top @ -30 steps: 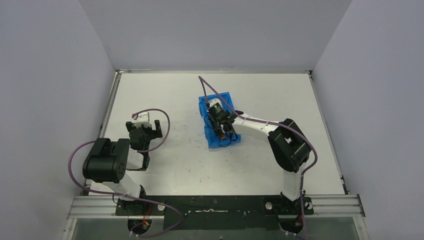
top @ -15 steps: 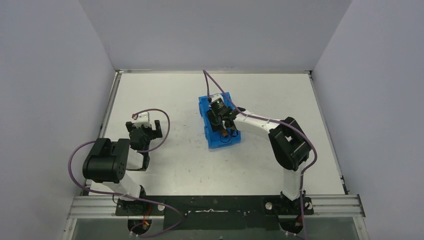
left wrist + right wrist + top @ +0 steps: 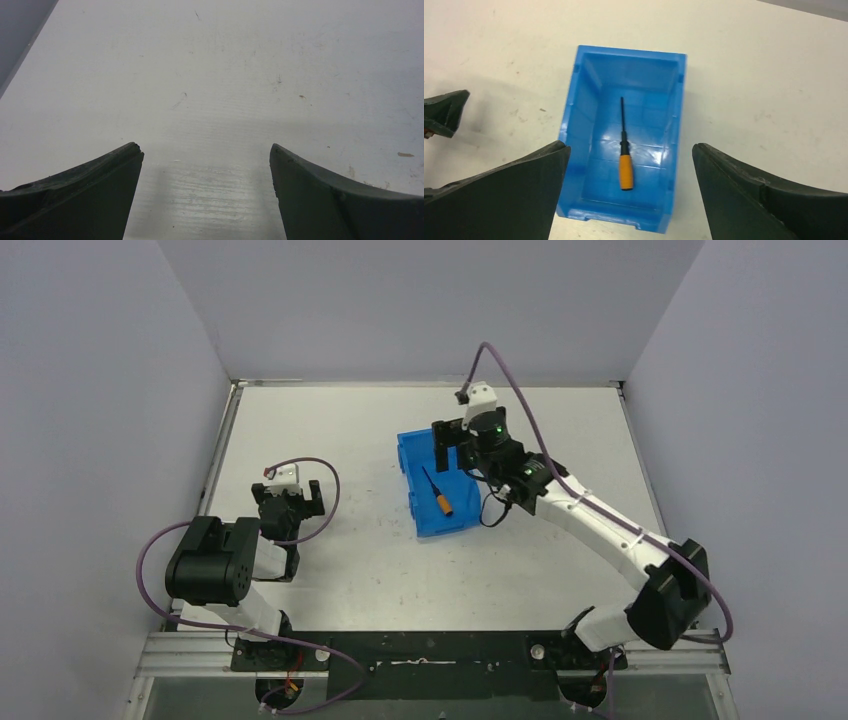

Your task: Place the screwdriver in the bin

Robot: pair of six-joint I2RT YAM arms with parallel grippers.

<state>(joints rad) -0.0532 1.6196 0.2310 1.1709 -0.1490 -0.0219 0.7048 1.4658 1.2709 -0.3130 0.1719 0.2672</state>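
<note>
screwdriver (image 3: 437, 491) lies flat inside the bin (image 3: 407, 455), long axis 11-to-5 o'clock in the top view, orange handle at 5. right end effector (image 3: 450, 448) hovers above at its 12 o'clock, spread and empty, arm (image 3: 600, 530) stretched forward. left end effector (image 3: 206, 150), spread, sits well apart at 9 o'clock over the surface (image 3: 240, 60). placement judged complete.

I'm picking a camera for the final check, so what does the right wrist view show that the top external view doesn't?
Only the right wrist view: the far and right walls of the bin unobstructed, and the thin black shaft of the screwdriver shown clearly.

Only the top external view: both arms, the left gripper open over the table left of the bin, and the right gripper hiding the bin's far right corner.

Both: the screwdriver lying loose on the bin's floor, and the right gripper open and holding nothing.
</note>
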